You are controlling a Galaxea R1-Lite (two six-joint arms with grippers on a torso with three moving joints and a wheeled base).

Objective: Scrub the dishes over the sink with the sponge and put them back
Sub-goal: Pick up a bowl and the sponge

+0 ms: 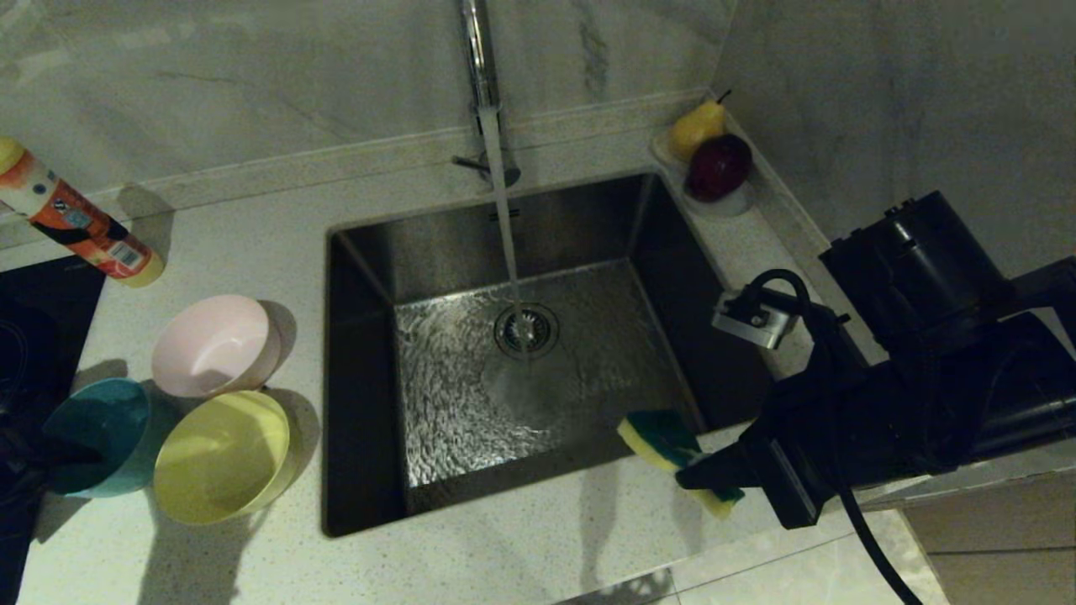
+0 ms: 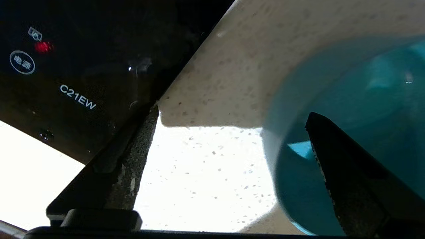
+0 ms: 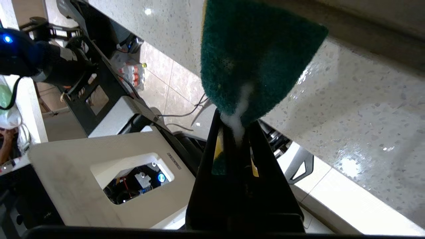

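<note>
Three bowls stand on the counter left of the sink (image 1: 370, 353): a pale pink one (image 1: 214, 344), a yellow one (image 1: 223, 458) and a light blue one (image 1: 97, 437). My left gripper (image 1: 59, 462) is at the blue bowl (image 2: 358, 93). It is open (image 2: 232, 113), with one finger inside the bowl, the other outside over the counter, and the bowl's rim loose between them. My right gripper (image 1: 698, 479) hovers at the sink's front right corner. It is shut (image 3: 237, 129) on the yellow and green sponge (image 1: 664, 441), whose foamy green face (image 3: 255, 56) sticks out beyond the fingers.
Water runs from the chrome tap (image 1: 479, 59) onto the drain (image 1: 525, 329). A black hob (image 1: 34, 319) borders the bowls on the left. An orange bottle (image 1: 80, 223) stands behind them. A clear dish with a pear and a red fruit (image 1: 710, 155) sits at the sink's back right.
</note>
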